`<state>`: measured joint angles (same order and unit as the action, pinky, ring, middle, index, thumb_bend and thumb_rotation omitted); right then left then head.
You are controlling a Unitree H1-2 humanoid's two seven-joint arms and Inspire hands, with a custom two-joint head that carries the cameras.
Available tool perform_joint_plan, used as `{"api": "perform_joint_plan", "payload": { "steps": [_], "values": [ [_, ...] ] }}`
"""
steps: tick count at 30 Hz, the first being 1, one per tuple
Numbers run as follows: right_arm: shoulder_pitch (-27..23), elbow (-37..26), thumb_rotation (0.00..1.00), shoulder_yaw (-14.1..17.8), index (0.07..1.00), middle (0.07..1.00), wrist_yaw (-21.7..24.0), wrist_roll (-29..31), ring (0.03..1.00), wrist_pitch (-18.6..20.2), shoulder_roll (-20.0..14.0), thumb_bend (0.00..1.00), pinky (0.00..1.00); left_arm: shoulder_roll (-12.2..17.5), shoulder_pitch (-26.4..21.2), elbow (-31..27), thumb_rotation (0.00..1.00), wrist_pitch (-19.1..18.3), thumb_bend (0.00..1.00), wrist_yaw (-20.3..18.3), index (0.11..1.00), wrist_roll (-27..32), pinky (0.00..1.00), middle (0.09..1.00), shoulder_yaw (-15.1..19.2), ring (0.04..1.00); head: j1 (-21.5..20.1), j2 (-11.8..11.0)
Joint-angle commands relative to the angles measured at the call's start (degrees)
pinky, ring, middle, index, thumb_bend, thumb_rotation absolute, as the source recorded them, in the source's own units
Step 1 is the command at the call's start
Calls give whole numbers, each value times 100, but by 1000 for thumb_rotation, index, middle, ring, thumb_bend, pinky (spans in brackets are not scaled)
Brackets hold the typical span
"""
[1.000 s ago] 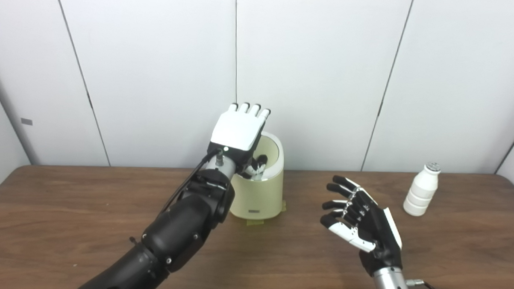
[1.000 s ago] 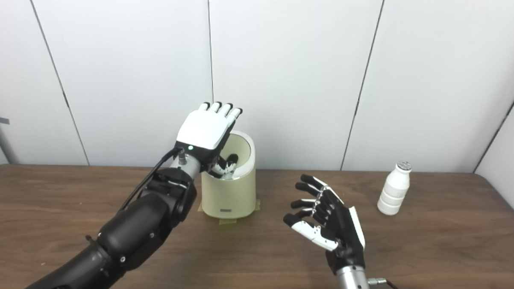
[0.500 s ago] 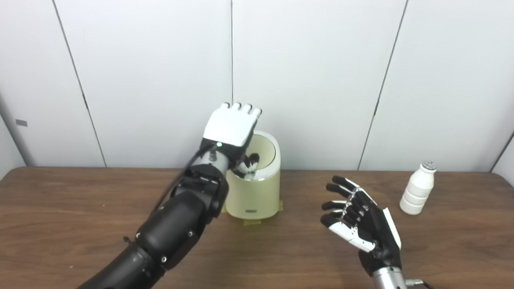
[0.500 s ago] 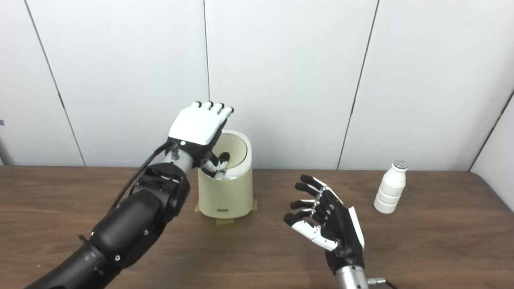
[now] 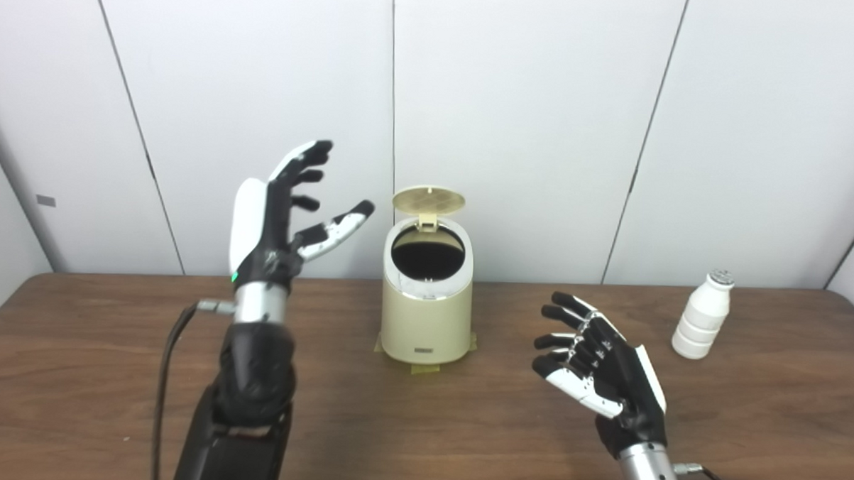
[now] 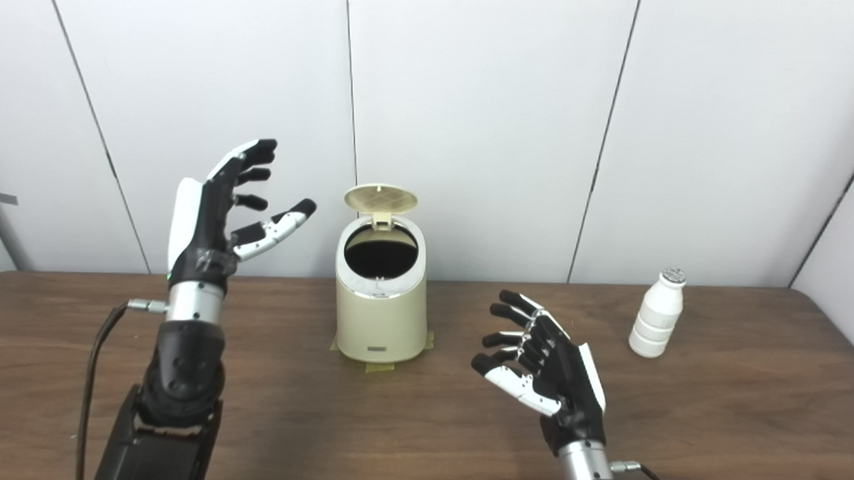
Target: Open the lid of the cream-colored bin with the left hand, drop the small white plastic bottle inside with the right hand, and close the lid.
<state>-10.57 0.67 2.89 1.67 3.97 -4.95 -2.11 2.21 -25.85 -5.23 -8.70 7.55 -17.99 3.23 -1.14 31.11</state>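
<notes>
The small white bottle [image 5: 701, 316] stands upright near the right back of the worktop [image 5: 110, 371], well apart from the cream bin [image 5: 427, 304], whose lid [image 5: 428, 199] is tipped up behind a dark, uncovered mouth. The right hand [image 5: 600, 367] hovers between bin and bottle, fingers spread, holding nothing; the left hand [image 5: 279, 213] is raised beside the bin, also spread and empty. The bottle looks like light, stiff plastic with a ribbed lower body and a narrower neck under its cap, so it would likely tip or skid if nudged. The ribbed middle seems the safest place to wrap fingers and thumb, since smooth plastic may slip higher up.
</notes>
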Motion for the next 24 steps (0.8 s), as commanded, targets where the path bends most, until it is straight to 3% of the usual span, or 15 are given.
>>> {"api": "perform_joint_plan", "payload": {
  "steps": [1,7,10,18,20,22,24],
  "values": [
    [-239,-123,289,17,764,745,24,39,574,-209,-36,668,432,-44,164,-321,172,-82,666,-135,783,533,592,782,177,721,-6,4],
    [-249,-45,295,22,762,745,25,40,579,-253,-80,678,440,-103,1074,-870,102,-451,642,-742,785,2219,599,785,602,722,-7,-17],
    [-251,-30,280,22,761,741,25,20,574,-290,-104,663,432,-105,1380,-938,88,-479,650,-920,791,2779,606,782,683,744,-5,-32],
    [-277,96,307,155,780,762,49,126,614,-450,-223,739,463,-49,1609,-704,36,-263,674,-1161,770,3290,562,771,612,705,-37,-92],
    [-387,118,331,281,792,774,17,62,640,-436,-424,779,484,-11,1603,-695,26,-278,676,-1166,770,3308,558,765,592,700,-82,-105],
    [-517,119,293,373,791,784,17,27,658,-458,-604,781,510,17,1603,-676,25,-273,675,-1159,777,3314,565,763,581,706,-353,-208],
    [-698,-139,239,442,778,774,-26,-124,648,-229,-819,779,527,60,1599,-645,22,-251,668,-1172,782,3337,569,767,586,711,-496,-257]
  ]
}}
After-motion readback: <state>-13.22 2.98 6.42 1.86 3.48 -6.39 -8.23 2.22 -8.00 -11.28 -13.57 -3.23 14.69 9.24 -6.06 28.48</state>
